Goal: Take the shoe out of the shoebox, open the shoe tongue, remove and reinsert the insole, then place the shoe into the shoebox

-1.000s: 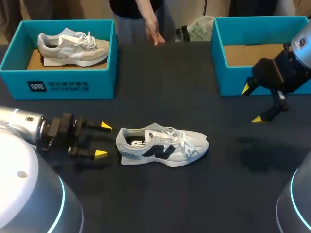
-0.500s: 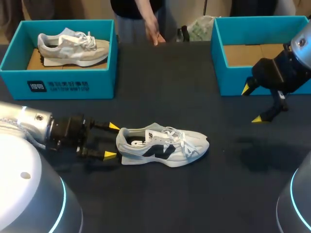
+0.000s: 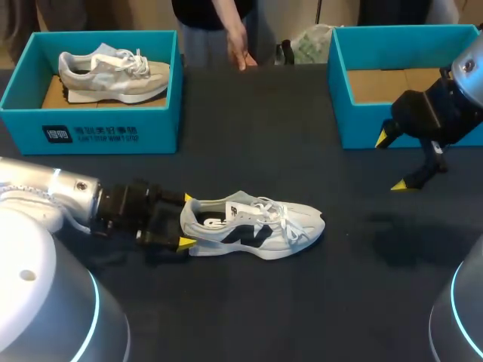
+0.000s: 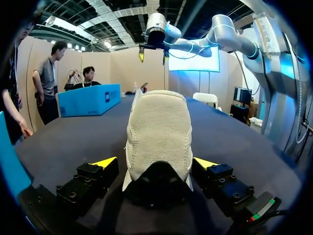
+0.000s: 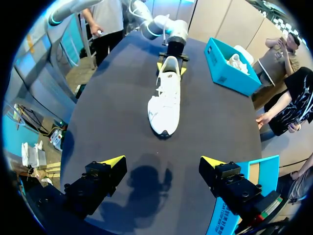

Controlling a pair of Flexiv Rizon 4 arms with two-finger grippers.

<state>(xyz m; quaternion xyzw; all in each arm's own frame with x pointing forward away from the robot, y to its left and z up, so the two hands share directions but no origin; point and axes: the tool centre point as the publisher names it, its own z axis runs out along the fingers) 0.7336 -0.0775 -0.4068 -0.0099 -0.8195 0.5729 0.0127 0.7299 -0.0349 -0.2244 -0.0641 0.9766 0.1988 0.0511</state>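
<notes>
Two teal boxes stand at the far corners of the dark, matte surface (image 3: 249, 143), with a broad strip of it between them. The left box (image 3: 90, 130) holds a grey shoe (image 3: 113, 74) standing on its sole on a brown cardboard floor. The right box (image 3: 343, 83) shows its brown cardboard floor.

The white shoe (image 3: 253, 226) stands upright near the middle of the surface, well apart from both boxes, heel toward the left arm and toe toward the right. It has a pale mesh upper, white laces, a dark side emblem and a low rounded toe. In the left wrist view its heel (image 4: 159, 132) appears as a fuzzy, cream-coloured, tapering panel.

The left claw (image 3: 186, 221) lies low on the surface, open, its fingers straddling the heel (image 4: 155, 164). A narrow gap shows beside at least one yellow tip.

The right claw (image 3: 392, 161) hangs open above the surface, just in front of the right box. It looks down the shoe's length (image 5: 165, 98) from the toe (image 5: 162, 161), with a wide stretch of surface between them.
</notes>
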